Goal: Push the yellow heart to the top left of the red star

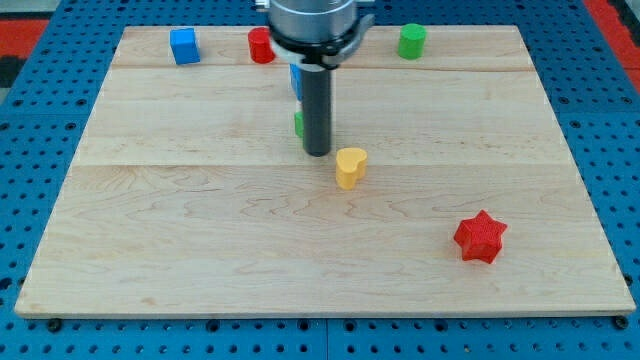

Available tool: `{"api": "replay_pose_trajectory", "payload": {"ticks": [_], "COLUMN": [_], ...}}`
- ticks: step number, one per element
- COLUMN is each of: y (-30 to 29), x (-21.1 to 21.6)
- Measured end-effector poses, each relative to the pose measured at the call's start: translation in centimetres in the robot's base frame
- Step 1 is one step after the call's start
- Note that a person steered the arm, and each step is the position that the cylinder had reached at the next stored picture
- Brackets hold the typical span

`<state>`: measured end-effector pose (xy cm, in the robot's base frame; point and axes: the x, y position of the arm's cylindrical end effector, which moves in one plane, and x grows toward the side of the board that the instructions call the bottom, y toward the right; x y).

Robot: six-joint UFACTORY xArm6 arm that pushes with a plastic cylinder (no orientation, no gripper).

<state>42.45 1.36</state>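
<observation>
Robotics lab test bench.
Pale wooden board on blue perforated mounting plate; small coloured plastic blocks at far edge; 1 arm's dark rod above.

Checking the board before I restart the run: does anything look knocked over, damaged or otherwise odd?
Nothing stands out. The yellow heart and red star sit flat and whole on the wooden board. My tip rests just to the heart's upper left, and the rod partly hides a blue block and a green block.

A pale wooden board lies on a blue perforated table, evenly lit.
</observation>
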Motion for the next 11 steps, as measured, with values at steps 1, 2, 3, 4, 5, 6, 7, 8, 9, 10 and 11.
{"api": "replay_pose_trajectory", "payload": {"ticks": [1, 2, 3, 4, 5, 6, 7, 8, 9, 10, 11], "y": [3.1, -0.2, -0.9, 2.2, 3.7, 6.2, 9.1, 11.8, 10.3, 5.5, 5.3], "x": [2.1, 1.8, 2.6, 4.3, 5.5, 7.0, 7.3, 5.4, 5.3, 6.0, 9.0]}}
